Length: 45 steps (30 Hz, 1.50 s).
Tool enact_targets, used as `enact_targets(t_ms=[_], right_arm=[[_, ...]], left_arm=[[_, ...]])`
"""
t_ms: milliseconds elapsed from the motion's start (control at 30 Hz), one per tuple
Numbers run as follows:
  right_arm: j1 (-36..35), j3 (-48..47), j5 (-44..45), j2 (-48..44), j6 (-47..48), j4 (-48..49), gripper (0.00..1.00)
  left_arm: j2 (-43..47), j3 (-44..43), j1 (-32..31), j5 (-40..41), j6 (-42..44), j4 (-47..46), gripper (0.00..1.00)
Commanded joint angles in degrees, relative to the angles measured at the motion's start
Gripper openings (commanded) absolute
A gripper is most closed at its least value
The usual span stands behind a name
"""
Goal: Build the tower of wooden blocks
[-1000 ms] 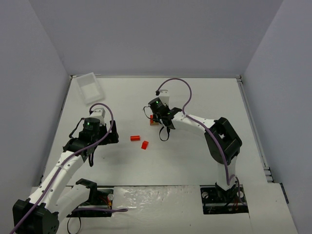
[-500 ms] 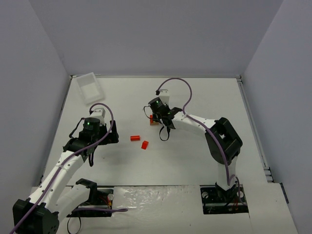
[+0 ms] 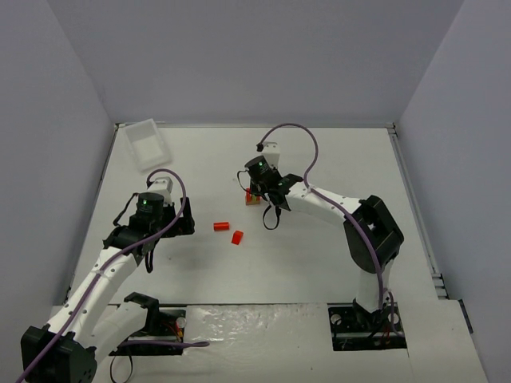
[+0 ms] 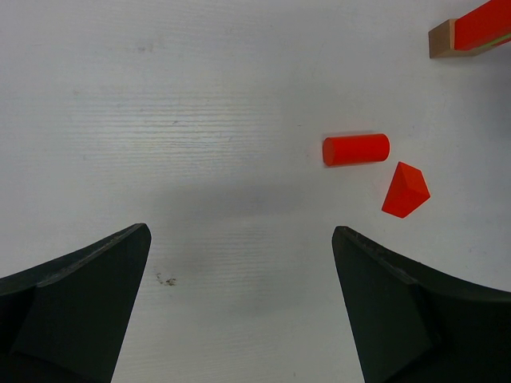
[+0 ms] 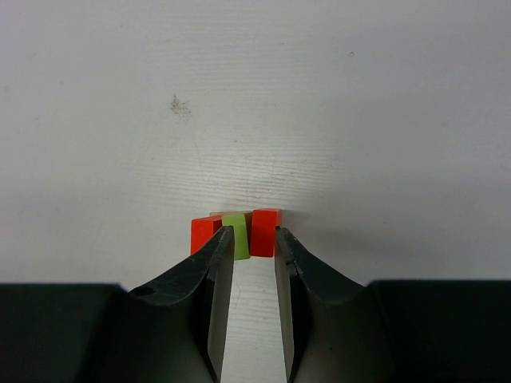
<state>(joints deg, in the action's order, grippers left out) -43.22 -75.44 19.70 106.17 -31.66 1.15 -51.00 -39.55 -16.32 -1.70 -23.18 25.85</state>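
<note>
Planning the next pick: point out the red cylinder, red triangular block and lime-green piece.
red cylinder (image 4: 356,149): left wrist view, middle of its side.
red triangular block (image 4: 405,190): left wrist view, central ridge.
lime-green piece (image 5: 238,236): right wrist view, its visible front face.

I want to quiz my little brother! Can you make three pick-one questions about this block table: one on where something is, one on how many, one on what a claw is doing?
1. Where is the clear tray?
A) far left corner of the table
B) beside the right arm's base
C) under the right gripper

2. How many red blocks lie loose, apart from the tower?
A) none
B) two
C) five

3. What is the left gripper doing?
A) squeezing the cylinder
B) open, holding nothing
C) shut on the tray

Answers:
1 A, the top view shows it in that corner.
2 B, a red cylinder and a red wedge lie loose.
3 B, bare table shows between its wide-apart fingers.
</note>
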Motion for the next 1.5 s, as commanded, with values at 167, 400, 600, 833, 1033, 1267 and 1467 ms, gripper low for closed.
enact_targets(t_ms=[167,400,600,833,1033,1267,1467], right_arm=[[0.6,0.9,0.1,-8.8,1.6,2.5,0.25],[7.1,4.5,-9.3,-12.8,3.6,2.1,0.24],[11.0,5.9,-16.3,-11.3,6.7,1.3,0.25],[11.6,5.0,-18.5,-6.5,8.7,1.2,0.25],[11.7,2.8,-19.2,-2.3,9.9,1.2,0.29],[11.8,0.8,-21.1,0.7,11.4,1.3,0.35],[11.8,-0.7,-22.2,2.6,12.2,1.2,0.37]], left_arm=[[-0.3,-0.7,0.2,-2.2,-1.6,-4.3,0.91],[-8.0,-5.9,-1.3,-2.2,-5.2,-6.7,0.76],[-18.5,-13.5,-4.9,1.2,-8.7,-8.3,0.74],[-32.7,-22.4,-9.5,6.4,-13.8,-9.8,0.74],[-43.1,-30.2,-12.0,7.4,-16.6,-9.8,0.74],[-48.0,-34.3,-13.2,7.9,-17.5,-9.8,0.75],[-50.5,-35.6,-13.8,7.5,-17.7,-10.0,0.75]])
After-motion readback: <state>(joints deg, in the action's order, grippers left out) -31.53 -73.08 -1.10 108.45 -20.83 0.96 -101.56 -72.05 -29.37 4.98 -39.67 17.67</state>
